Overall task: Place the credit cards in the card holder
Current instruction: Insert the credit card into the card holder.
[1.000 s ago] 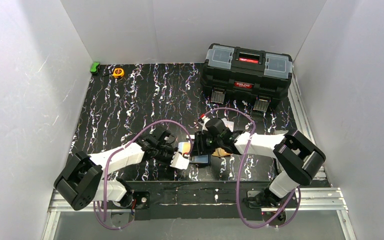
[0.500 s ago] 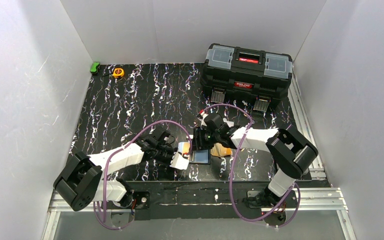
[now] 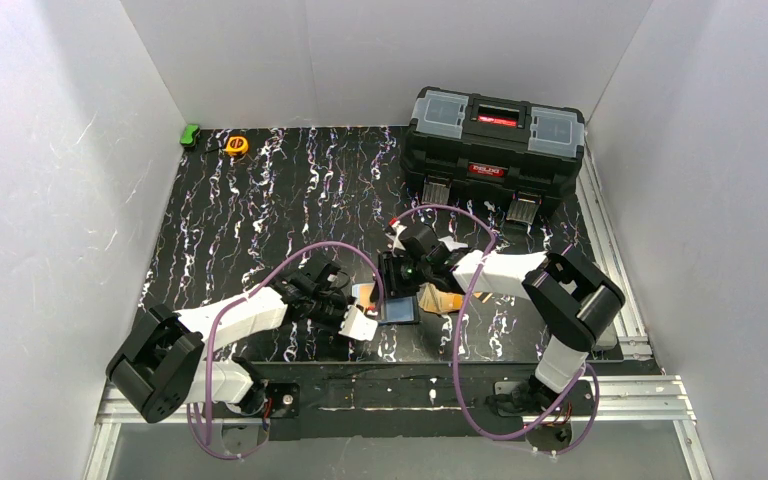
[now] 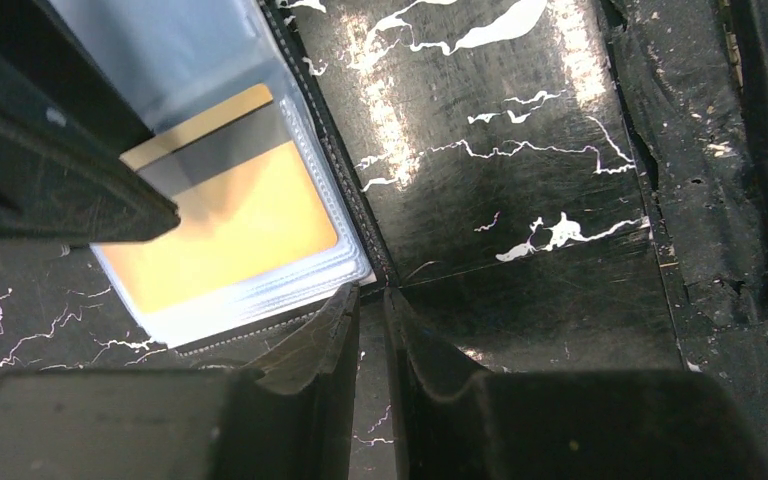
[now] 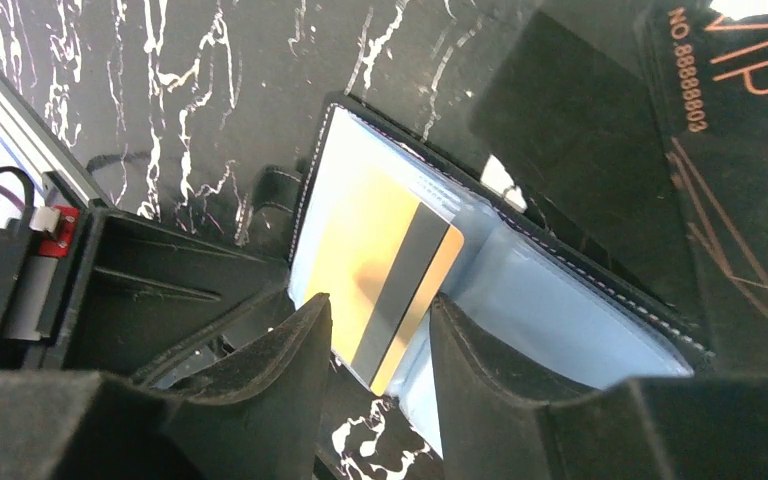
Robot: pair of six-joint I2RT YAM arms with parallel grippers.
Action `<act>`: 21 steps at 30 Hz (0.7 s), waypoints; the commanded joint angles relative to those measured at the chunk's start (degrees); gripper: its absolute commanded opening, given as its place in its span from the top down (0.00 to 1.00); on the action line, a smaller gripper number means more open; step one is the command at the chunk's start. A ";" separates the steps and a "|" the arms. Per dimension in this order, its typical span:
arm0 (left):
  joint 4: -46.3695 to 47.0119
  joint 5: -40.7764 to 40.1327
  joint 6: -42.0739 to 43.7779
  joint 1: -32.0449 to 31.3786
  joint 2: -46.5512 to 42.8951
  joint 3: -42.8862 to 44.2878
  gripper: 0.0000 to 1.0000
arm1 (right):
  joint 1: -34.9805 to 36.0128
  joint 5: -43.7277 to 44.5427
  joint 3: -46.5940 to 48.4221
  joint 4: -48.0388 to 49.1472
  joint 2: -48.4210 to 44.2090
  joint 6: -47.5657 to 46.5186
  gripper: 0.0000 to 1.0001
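Note:
The black card holder [image 3: 400, 311] lies open near the table's front edge, its bluish sleeves [image 5: 560, 300] facing up. An orange-yellow credit card [image 5: 380, 265] with a dark stripe sits partly inside a sleeve, one end sticking out; it also shows in the left wrist view [image 4: 230, 220]. My right gripper [image 5: 380, 315] is open above that free end, with the card's corner between the fingers. My left gripper [image 4: 372, 295] is nearly closed, pinching the holder's corner [image 4: 260, 310]. More cards [image 3: 442, 298] lie just right of the holder. A black VIP card [image 5: 720, 100] lies beside it.
A large black toolbox [image 3: 495, 150] stands at the back right. A yellow tape measure [image 3: 236, 145] and a small green object [image 3: 190, 135] lie at the back left. The table's metal front rail [image 3: 400, 395] runs close in front of the holder.
My right gripper has shifted a little left and farther from me over the holder. The orange-yellow card lies in the sleeve. The left arm has stayed put.

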 commanded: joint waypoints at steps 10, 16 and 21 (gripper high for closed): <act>-6.83 0.28 -1.15 -0.05 -2.65 1.66 0.84 | 2.39 1.93 5.83 -3.75 1.26 -1.26 0.49; -13.87 -1.45 -6.12 0.75 -7.28 5.60 0.70 | 2.01 4.22 4.35 -6.04 -3.47 -1.74 0.32; -21.98 -6.24 -9.17 1.69 -9.78 10.39 0.61 | 1.62 5.50 3.08 -9.80 -8.96 -2.34 0.02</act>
